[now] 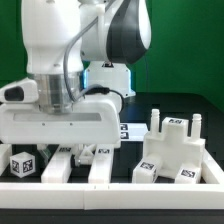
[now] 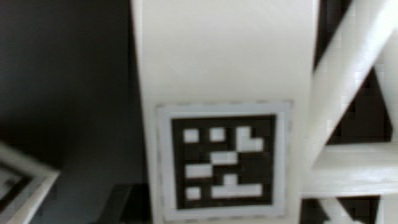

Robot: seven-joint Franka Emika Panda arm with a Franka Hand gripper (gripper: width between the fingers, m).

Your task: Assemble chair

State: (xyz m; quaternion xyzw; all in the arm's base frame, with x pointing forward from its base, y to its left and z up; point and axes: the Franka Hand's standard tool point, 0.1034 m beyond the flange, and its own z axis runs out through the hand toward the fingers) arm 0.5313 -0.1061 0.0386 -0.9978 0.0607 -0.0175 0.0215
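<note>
Pincer (image 1: 78,148) down at tagged white chair bar (image 2: 210,60), apart or clamped, cannot tell.

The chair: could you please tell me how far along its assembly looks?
Done: two short legs look joined to the pegged piece; the white bars lie apart. In hand: the gripper is low over a tagged bar, grip unclear. Left: seemingly joining the white bars to the pegged piece and fastening them.

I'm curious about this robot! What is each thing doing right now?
gripper: low over the tagged bar; whether it is clamped on the bar is unclear.
tagged bar: lying flat, tag facing up.
pegged panel: standing on edge, pegs pointing up, untouched.
small cube: sitting alone at the exterior view's left.
</note>
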